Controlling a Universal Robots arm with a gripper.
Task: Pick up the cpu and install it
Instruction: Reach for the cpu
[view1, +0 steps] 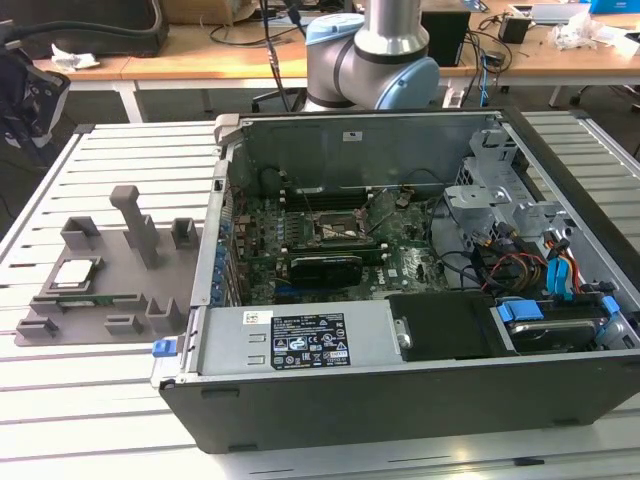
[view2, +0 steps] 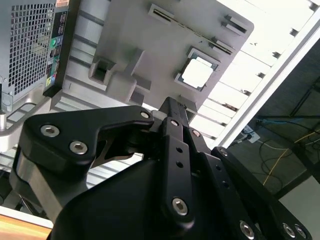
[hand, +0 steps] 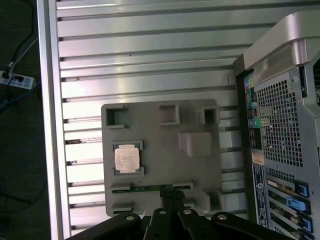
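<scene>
Claw (hand: 170, 191): clenched, tips together and holding nothing, poised above the grey fixture plate (hand: 195, 170) in both wrist views. The step in hand, as you may judge it, is the approach to the pick; nothing is lifted yet. The cpu (hand: 126, 159) lies flat, metal face up, in its square pocket on the plate, untouched and off to one side of the claw's line. Between the claw and the chip, in the first wrist view, a narrow green strip (hand: 145, 188) sits in a slot of the plate. The next move would call on you to part the tips, centre them over the chip and descend square, since raised pocket lips hem two opposite edges. In the exterior view the plate rests on the slatted table (view1: 100, 420), to the exterior view's left of the open computer case (view1: 400, 390), with an upright post (view1: 135, 225) standing near the chip. Farther in, the socket (view1: 335, 228) sits on the board. The case wall (view1: 212, 250) stands between it and the cpu, so any carry must clear that wall.
</scene>
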